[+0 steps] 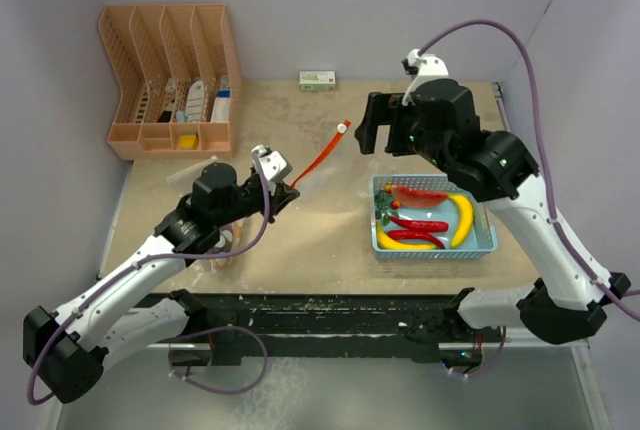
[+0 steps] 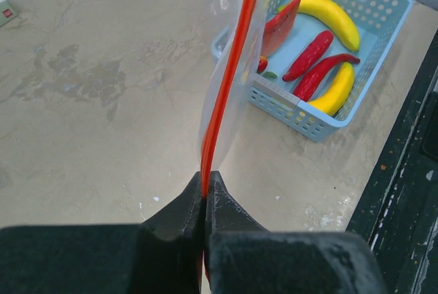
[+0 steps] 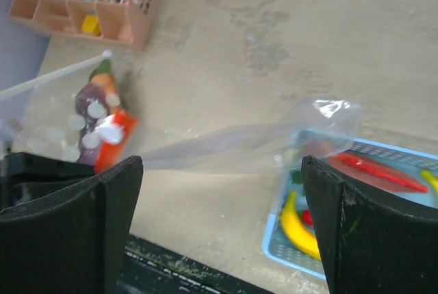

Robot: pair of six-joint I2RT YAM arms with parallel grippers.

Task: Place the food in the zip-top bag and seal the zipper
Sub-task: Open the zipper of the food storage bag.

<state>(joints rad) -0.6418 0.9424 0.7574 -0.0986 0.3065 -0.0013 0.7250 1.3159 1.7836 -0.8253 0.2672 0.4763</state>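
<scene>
My left gripper (image 1: 290,190) (image 2: 207,174) is shut on the near end of the red-orange zipper (image 1: 320,158) (image 2: 229,82). The strip rises from it towards the back right and ends in a white slider. The clear zip-top bag (image 2: 236,113) (image 3: 226,145) hangs from the strip, lifted off the table. My right gripper (image 1: 370,130) (image 3: 220,162) hovers open just past the slider end, holding nothing. The food lies in a light blue basket (image 1: 435,252) (image 2: 304,119): yellow bananas (image 1: 462,218) (image 2: 332,15), red chilis (image 1: 420,223) (image 2: 311,55), an orange-red chunk (image 1: 418,193) and green bits.
A peach desk organizer (image 1: 170,80) with small items stands at the back left. A small box (image 1: 317,80) lies by the back wall. A pale object (image 1: 225,245) sits under my left arm. A black rail runs along the table's near edge.
</scene>
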